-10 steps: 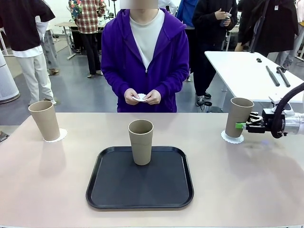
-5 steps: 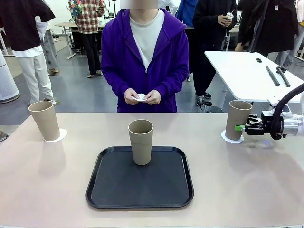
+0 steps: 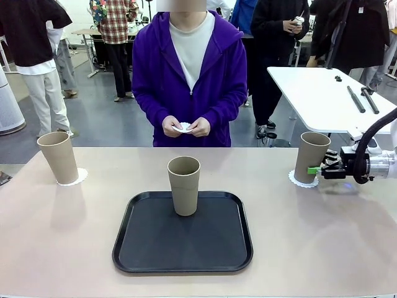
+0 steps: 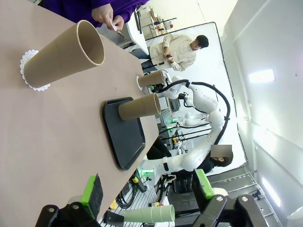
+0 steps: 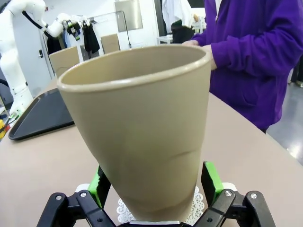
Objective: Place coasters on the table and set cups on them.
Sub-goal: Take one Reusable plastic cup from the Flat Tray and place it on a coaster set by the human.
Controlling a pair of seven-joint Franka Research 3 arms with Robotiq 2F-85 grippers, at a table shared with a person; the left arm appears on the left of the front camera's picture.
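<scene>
Since the right cup (image 3: 310, 155), off to the right of the tray (image 3: 142, 261), stands upright on the right doily (image 3: 303, 181), the step in hand looks like letting go and clearing off. The right gripper (image 3: 317, 169) should back straight out along its fingers, level, so neither pad clips the wall and tips the cup or drags the paper. Its jaws are spread around the cup's lower part: one green pad (image 5: 211, 182) stands just clear of the wall, the other close beside it, nothing pinched. Left of the tray the left cup (image 3: 57, 156) sits on the left doily (image 3: 77, 177); the middle cup (image 3: 184, 185) stands on the tray. The left gripper (image 4: 147, 187) hangs spread wide, empty.
</scene>
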